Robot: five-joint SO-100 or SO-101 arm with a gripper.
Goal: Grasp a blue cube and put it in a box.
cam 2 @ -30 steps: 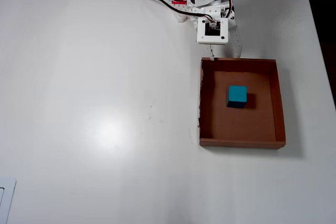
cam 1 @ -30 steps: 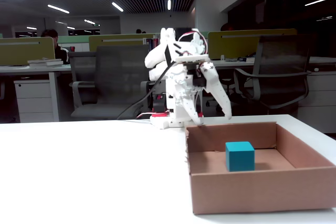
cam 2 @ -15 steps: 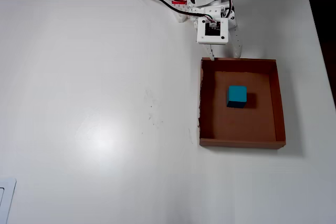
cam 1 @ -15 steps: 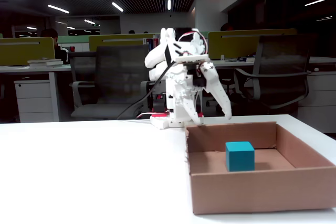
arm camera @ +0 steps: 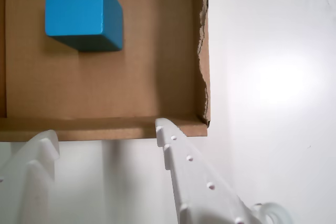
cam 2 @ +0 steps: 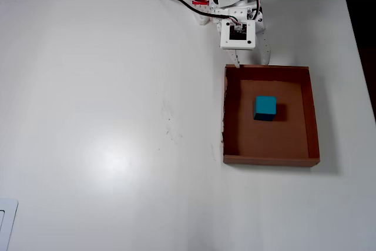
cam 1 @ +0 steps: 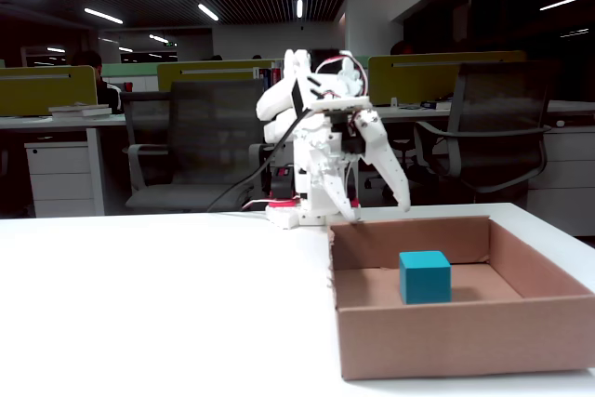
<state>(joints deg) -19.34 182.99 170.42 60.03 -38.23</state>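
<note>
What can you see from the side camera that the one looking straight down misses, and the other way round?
Only the fixed view shows the room behind: office chairs, desks and ceiling lights, plus the arm's height. Only the overhead view shows the whole white table and the square outline of the box. Both show the blue cube resting inside the box, and the gripper open and empty at the box's near wall by the arm's base.

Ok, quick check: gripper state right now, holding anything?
Gripper: open and empty, fingers spread just outside the box wall. The blue cube sits free on the box floor.
</note>
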